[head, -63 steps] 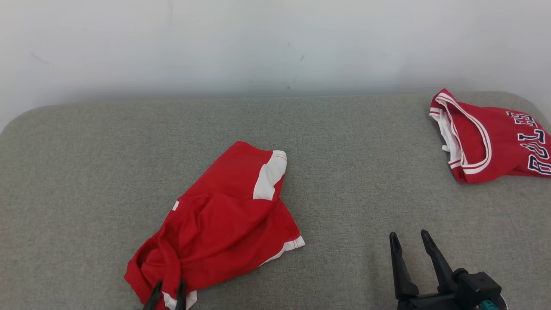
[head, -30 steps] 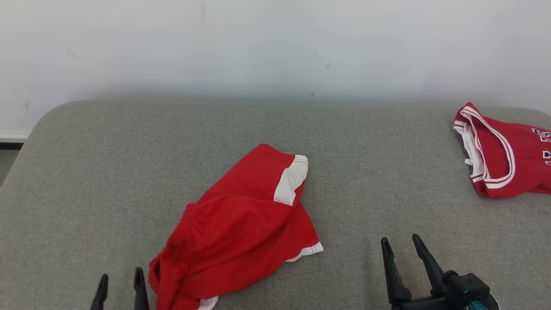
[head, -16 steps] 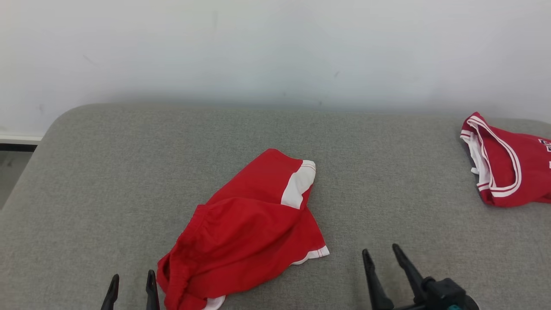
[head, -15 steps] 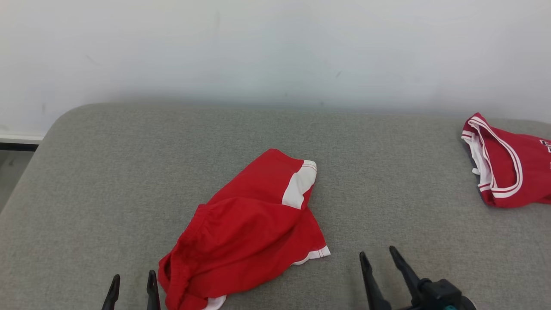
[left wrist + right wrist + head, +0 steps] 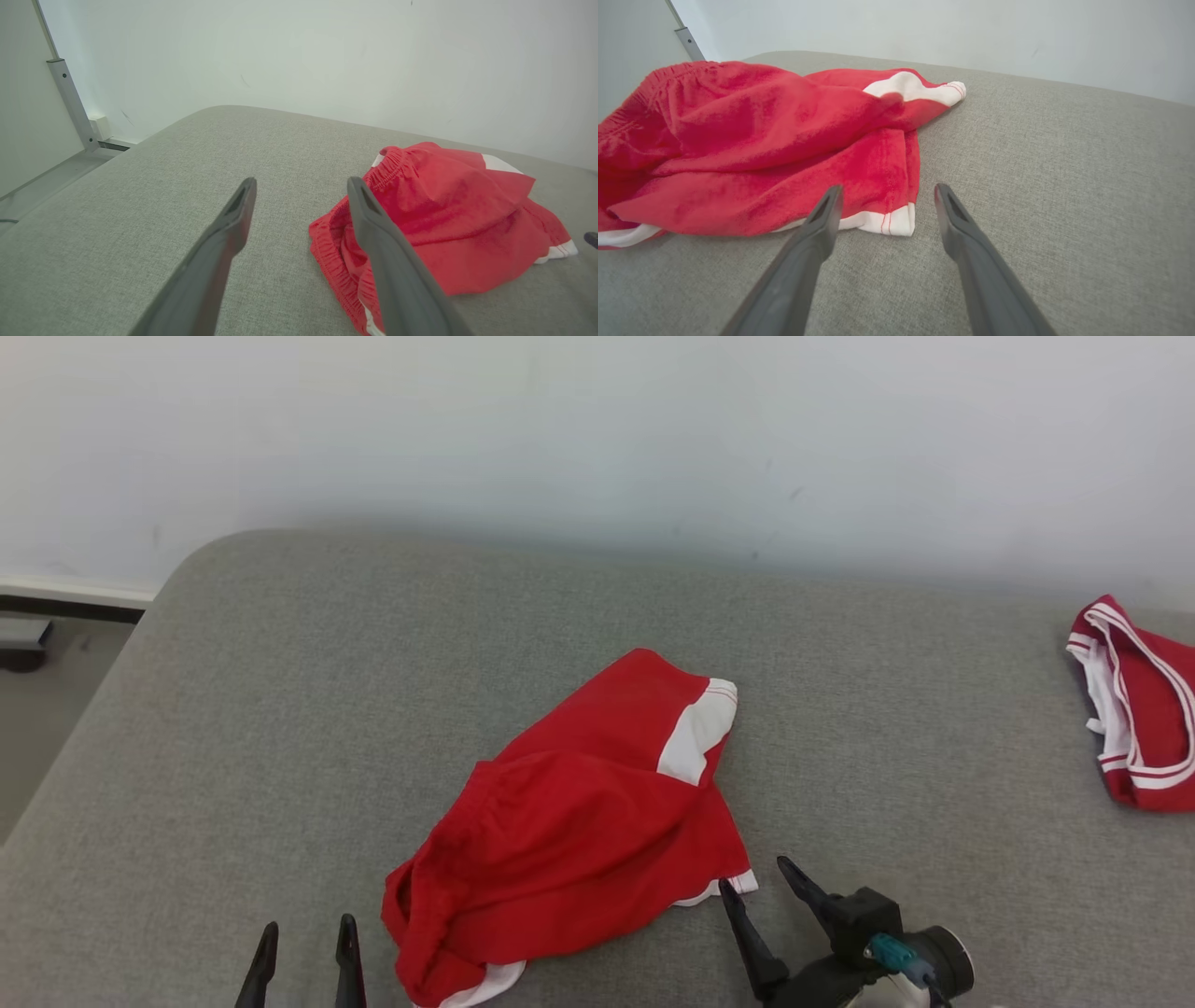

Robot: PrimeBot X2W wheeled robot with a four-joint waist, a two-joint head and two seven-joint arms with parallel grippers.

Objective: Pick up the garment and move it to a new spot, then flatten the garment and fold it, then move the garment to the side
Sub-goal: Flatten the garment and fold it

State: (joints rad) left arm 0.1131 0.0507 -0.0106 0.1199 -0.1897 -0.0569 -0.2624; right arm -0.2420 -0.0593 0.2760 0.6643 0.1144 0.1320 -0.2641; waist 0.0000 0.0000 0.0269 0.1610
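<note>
At 7 o'clock in head view, L gripper [image 5: 309, 926] hangs w/ jaws spread wide, holding nothing, just beside garment [image 5: 579, 821]. R gripper [image 5: 752, 875] at 5 o'clock, same state, near its white hem corner [image 5: 889, 223]. L wrist view adds gathered elastic waistband [image 5: 390, 163]. Count: 2 grippers, 2 red pieces. Garment: crumpled, red w/ white panels, mid grey cushion [image 5: 280, 709]. Head view adds second garment [image 5: 1144, 709], striped trim, 3 o'clock.
</note>
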